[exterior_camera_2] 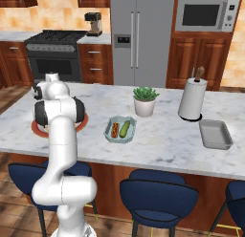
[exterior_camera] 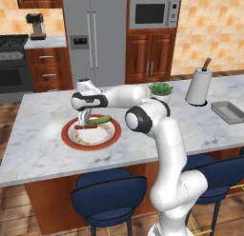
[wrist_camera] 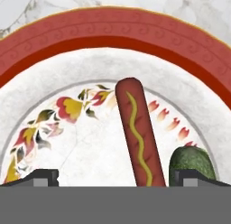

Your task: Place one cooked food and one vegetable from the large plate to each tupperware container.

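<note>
A: Where is the gripper [exterior_camera: 84, 122]?
B: Low over the large plate [exterior_camera: 69, 137] on the marble worktop [exterior_camera: 38, 149], fingers spread wide and holding nothing. From the hand camera the plain sausage [wrist_camera: 137, 133], with a yellow squiggle along it, lies between the fingertips, and a cucumber [wrist_camera: 191, 161] sits just beside the right tip.

A: And the containers?
B: The teal container [exterior_camera_2: 119, 129] stands near the middle of the worktop with a sausage in a bun [exterior_camera_2: 115, 130] and a second cucumber [exterior_camera_2: 125, 129] lying side by side in it. The grey container [exterior_camera_2: 215, 134] sits well apart, toward the right end.

A: What stands around?
B: A potted plant [exterior_camera_2: 145, 101] just behind the teal container, and a paper towel roll [exterior_camera_2: 193, 98] behind the grey one. The arm's elbow [exterior_camera_2: 58, 112] hides most of the plate in the right base view.
</note>
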### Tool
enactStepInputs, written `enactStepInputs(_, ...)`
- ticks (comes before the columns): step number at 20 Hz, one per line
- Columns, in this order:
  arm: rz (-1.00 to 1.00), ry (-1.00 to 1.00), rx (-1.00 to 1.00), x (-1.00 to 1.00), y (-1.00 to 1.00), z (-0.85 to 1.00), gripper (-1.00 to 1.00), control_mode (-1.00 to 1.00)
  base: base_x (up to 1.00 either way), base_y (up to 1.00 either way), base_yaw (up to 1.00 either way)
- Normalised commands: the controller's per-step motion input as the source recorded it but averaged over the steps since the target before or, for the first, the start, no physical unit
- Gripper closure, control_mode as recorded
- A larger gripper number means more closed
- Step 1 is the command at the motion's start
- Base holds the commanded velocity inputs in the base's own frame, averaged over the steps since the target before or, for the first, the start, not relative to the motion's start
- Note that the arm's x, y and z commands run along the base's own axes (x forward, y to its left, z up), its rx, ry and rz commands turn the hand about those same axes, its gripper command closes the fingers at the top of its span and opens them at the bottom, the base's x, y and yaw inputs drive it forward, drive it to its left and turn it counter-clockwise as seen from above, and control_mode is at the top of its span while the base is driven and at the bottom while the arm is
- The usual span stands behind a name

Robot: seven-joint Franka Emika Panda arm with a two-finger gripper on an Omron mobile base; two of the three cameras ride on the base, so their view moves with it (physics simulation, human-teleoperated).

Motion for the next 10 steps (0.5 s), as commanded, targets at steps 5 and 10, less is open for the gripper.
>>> enactStepInputs(5, 0.00, 0.00, -0.01, -0.01, 0.00, -0.31, -1.00, -1.00, 0.00, 0.00, 0.00)
enactStepInputs(10, 0.00, -0.01, 0.00, 0.00, 0.00, -0.16, -1.00, -1.00, 0.00, 0.00, 0.00)
